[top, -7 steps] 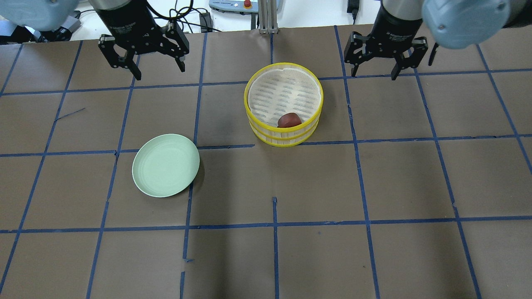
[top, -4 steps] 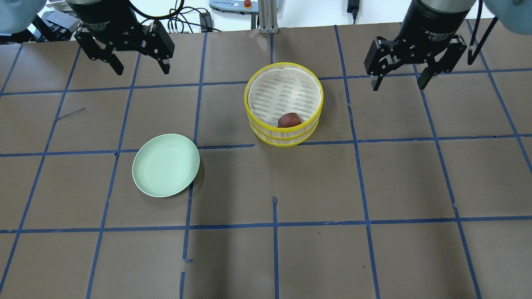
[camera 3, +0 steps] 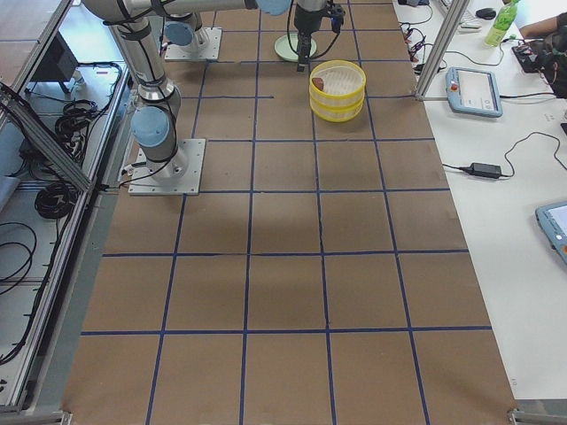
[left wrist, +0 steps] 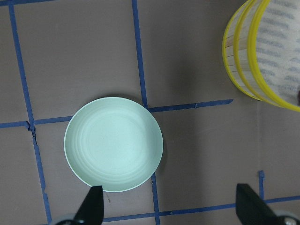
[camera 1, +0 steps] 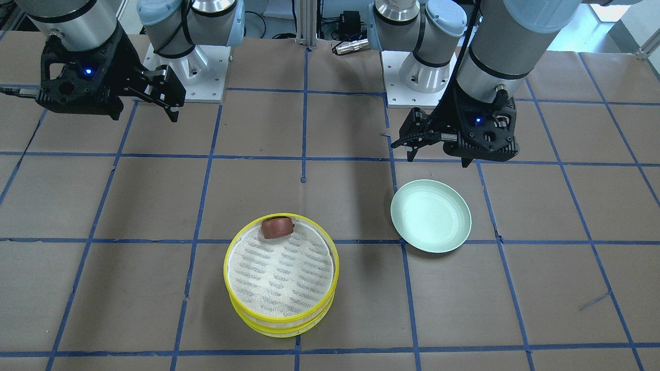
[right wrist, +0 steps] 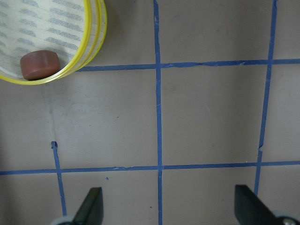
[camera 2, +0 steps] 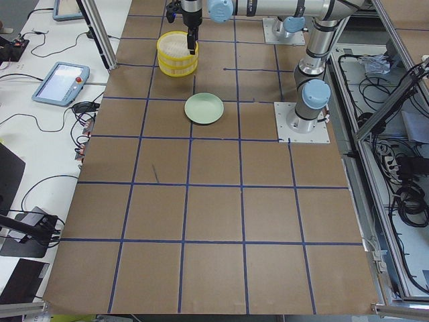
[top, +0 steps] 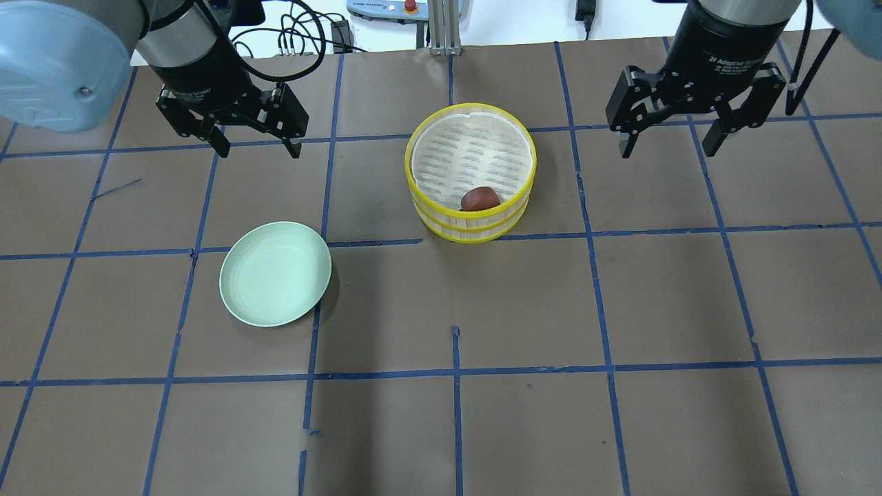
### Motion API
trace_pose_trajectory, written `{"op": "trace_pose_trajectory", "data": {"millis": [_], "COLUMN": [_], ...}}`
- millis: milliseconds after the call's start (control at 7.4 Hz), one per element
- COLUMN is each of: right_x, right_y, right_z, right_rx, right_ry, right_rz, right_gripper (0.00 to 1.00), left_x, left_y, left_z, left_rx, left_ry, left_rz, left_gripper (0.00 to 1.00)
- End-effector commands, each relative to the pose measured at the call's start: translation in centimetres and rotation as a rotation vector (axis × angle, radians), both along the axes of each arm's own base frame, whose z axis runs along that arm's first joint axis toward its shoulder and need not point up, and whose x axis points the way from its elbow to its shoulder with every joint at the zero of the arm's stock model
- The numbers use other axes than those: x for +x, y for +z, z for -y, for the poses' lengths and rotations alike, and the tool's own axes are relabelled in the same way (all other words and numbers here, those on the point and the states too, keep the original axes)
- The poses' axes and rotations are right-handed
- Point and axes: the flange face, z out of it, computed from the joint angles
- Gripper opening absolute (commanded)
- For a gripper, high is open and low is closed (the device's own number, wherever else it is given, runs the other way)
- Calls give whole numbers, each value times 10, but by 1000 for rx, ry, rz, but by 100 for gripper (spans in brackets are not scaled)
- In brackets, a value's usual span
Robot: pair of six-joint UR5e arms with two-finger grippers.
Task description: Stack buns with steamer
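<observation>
**Asker:** So where was the bun at that moment?

**Describer:** The reddish-brown bun (top: 480, 199) lay in the top tier of the steamer (top: 475, 224), a yellow-rimmed basket two tiers high. It sat against the rim on the side toward your robot's base. Its long axis ran along that rim, crosswise between your two arms. The white bun showed in no view, and you could not tell whether the lower tier hid it.

**Asker:** And the hands?

**Describer:** Both were released, fingers spread wide, gripping nothing. Your left gripper (top: 260, 151) hovered well off the steamer's left side. The pale green plate (top: 275, 273) lay on that same side, nearer the robot's base than the steamer was. Your right gripper (top: 667, 151) hovered well off the steamer's right side, about as far out as the left one.

**Asker:** Which arm would you have sent in?

**Describer:** By my judgement the right one had a slight edge. The bun sat a little right of the steamer's middle, and the right wrist camera had it in view. The left wrist camera caught the steamer's wall, rim and part of its white lining, but only a sliver of the bun. Either hand would likely have had to drop in over the rim from above and close across the bun's short axis, since the wall barred a sideways reach.
</observation>
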Motion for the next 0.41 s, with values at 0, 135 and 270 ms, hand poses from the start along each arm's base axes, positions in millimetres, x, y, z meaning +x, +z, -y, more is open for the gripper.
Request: {"op": "trace_pose_trajectory", "data": {"millis": [0, 135, 270], "right_x": [-2, -2, -2], "right_y": [2, 1, 0], "right_z": [2, 1, 1], "right_rx": [-16, -13, -13], "right_ry": [-2, -2, -2], "right_rz": [-17, -17, -19], "right_gripper": [99, 99, 99], "left_x": [3, 3, 3], "left_y": [6, 7, 7], "left_z": [-9, -9, -9], "left_rx": [-6, -6, -6], "left_ry": [5, 7, 7], "left_rz": [5, 2, 3], "left_gripper": [100, 100, 100]}}
